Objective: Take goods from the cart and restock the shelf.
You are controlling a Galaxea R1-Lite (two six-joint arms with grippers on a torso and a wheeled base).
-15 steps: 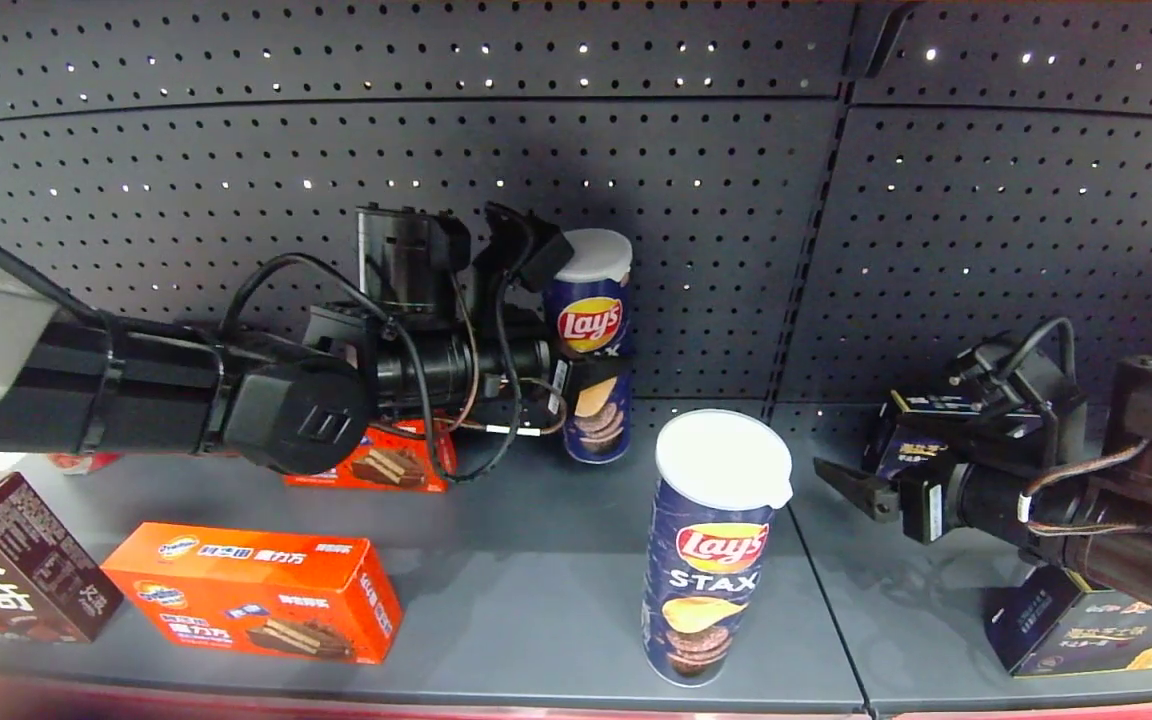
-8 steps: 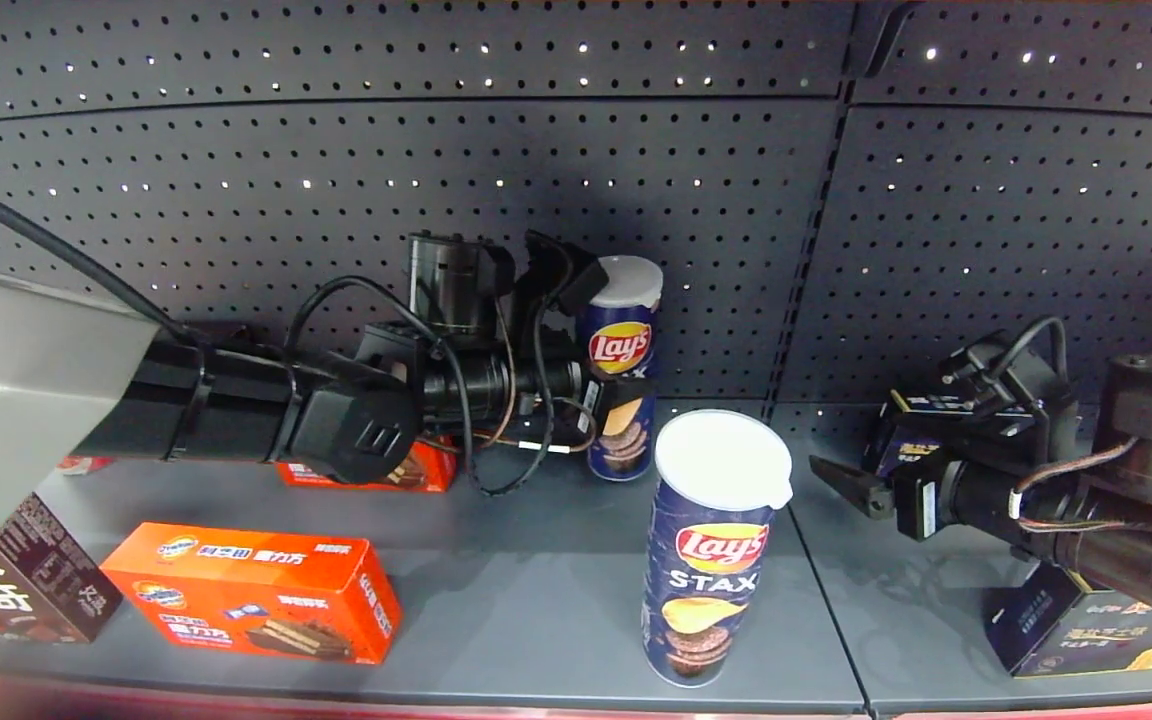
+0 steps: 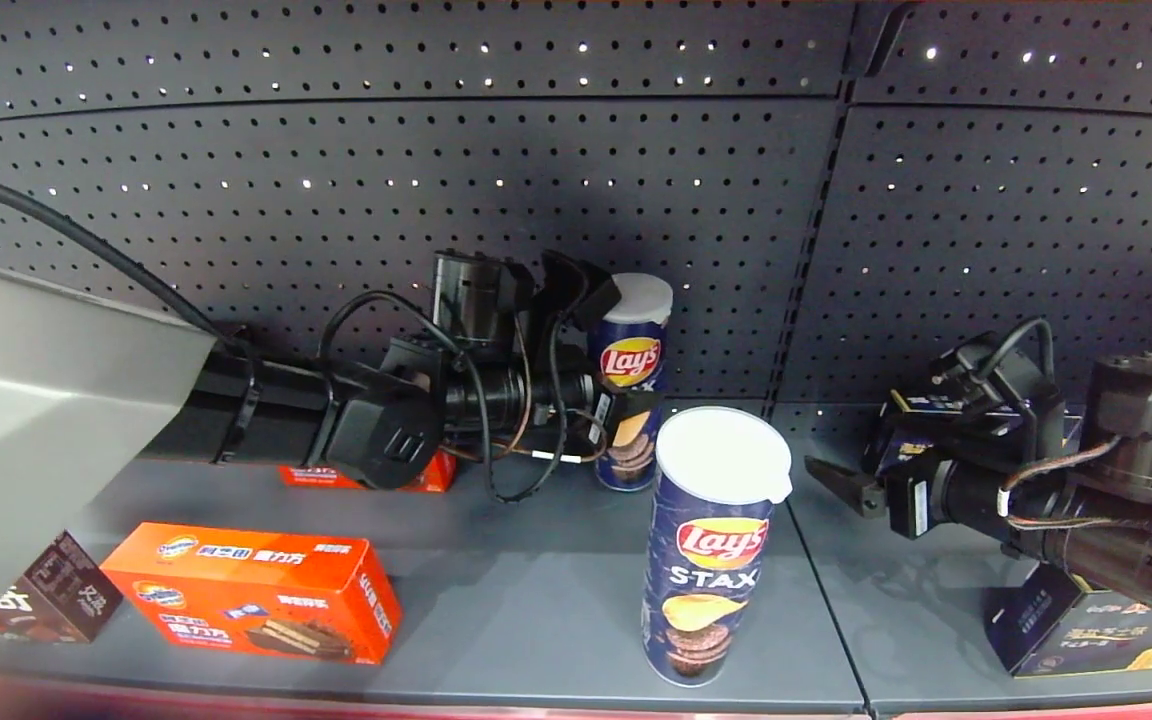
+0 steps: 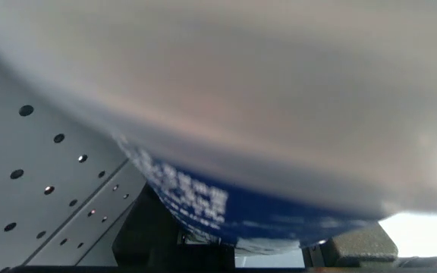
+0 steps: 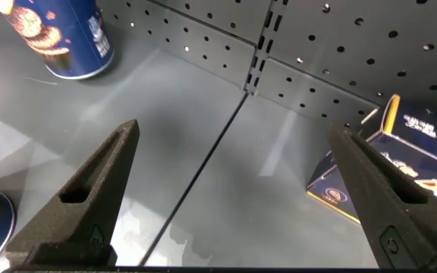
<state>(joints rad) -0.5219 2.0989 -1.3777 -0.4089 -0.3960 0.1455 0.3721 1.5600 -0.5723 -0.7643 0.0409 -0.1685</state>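
Faces a chips can (image 3: 706,560) upright at the shelf (image 3: 516,580) front, orange box (image 3: 251,590) off to its left. Holds right gripper (image 5: 234,136) spread wide, empty, above the shelf right of that can. Farther back, pinches a second chips can (image 3: 633,370) upright in left gripper (image 3: 604,350), close to the pegboard (image 3: 336,150).

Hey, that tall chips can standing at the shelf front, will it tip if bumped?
Probably: the front chips can stands tall on a narrow base, so a high nudge likely topples it. Lying down, its round body would probably roll.
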